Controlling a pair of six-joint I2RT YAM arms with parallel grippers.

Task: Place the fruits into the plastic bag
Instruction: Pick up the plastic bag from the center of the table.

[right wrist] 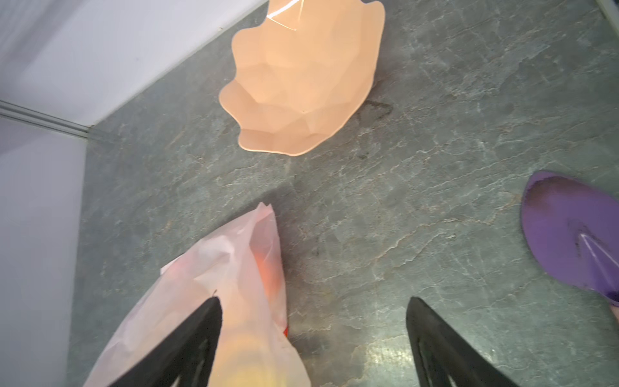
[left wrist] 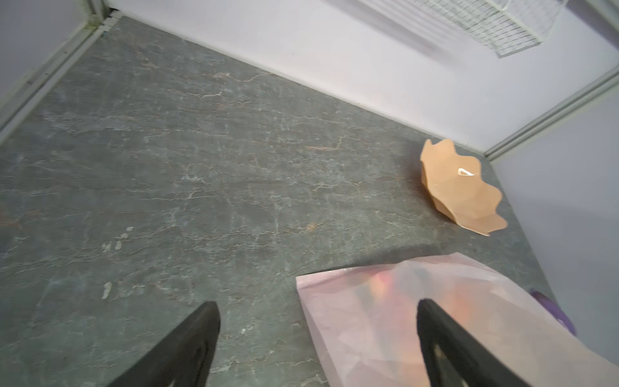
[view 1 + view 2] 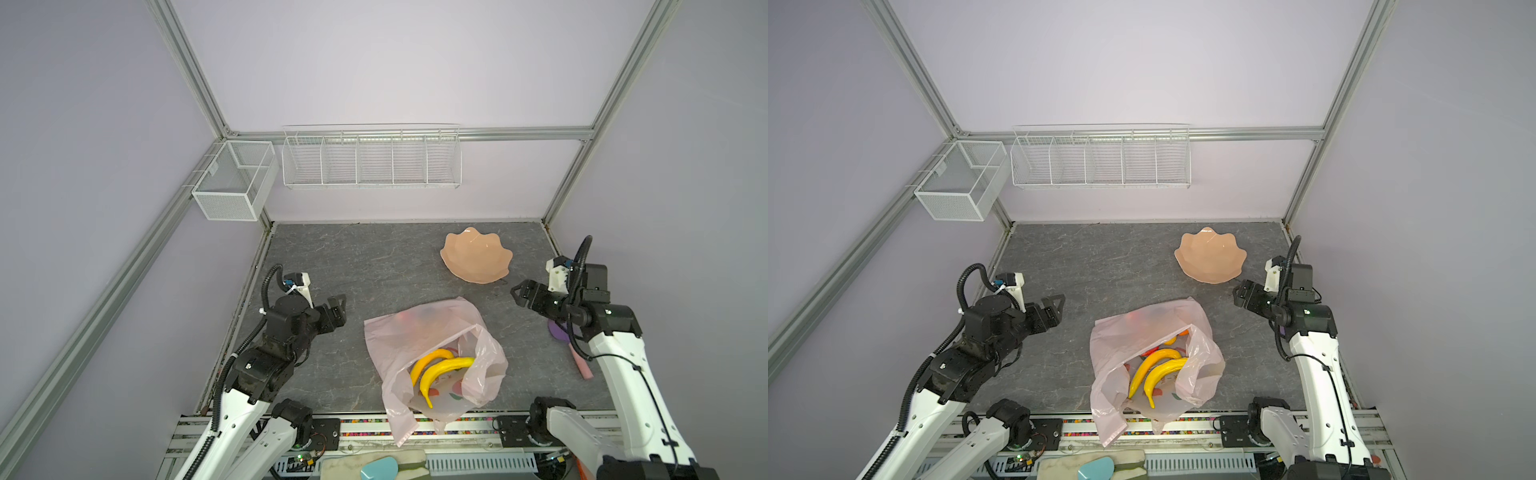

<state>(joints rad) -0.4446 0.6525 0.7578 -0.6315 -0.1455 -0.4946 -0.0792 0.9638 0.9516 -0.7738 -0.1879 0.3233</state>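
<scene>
1. The left gripper (image 3: 341,309) has two matte black, wedge-shaped fingers (image 2: 187,345) tapering to blunt tips. It is released, jaws spread wide with nothing between them, above the table just left of the bag.
2. The right gripper (image 3: 515,296), of the same black build, is likewise spread and empty. It hangs near the bag's far right corner, touching nothing.
3. The thin, crinkly, translucent pale pink plastic bag (image 3: 415,328) lies slumped on the near middle of the table, between the two grippers. Its mouth gapes toward the robot's base, and a loop handle (image 3: 401,428) droops over the table's front edge.
4. Inside the mouth lie two smooth, curved yellow toy bananas (image 3: 440,368), side by side. In a top view an orange fruit (image 3: 1170,341) and a red fruit (image 3: 1148,353) peep out behind them. Blurred red-orange shapes glow through the film deeper in, too hazy to name.
5. A peach, faceted plastic bowl with a scalloped rim (image 3: 476,257) sits far right, a small gap beyond the bag.
6. A flat, rounded purple piece (image 1: 562,234) on a pale pink handle (image 3: 579,365) lies under the right arm.
7. The table (image 3: 353,257) is grey, veined and stone-like. A divided white wire basket (image 3: 372,160) and a white mesh box (image 3: 235,180) hang on the walls.
8. Both white-and-black arms rise from the front rail with elbows bent, their wrists angled inward.
</scene>
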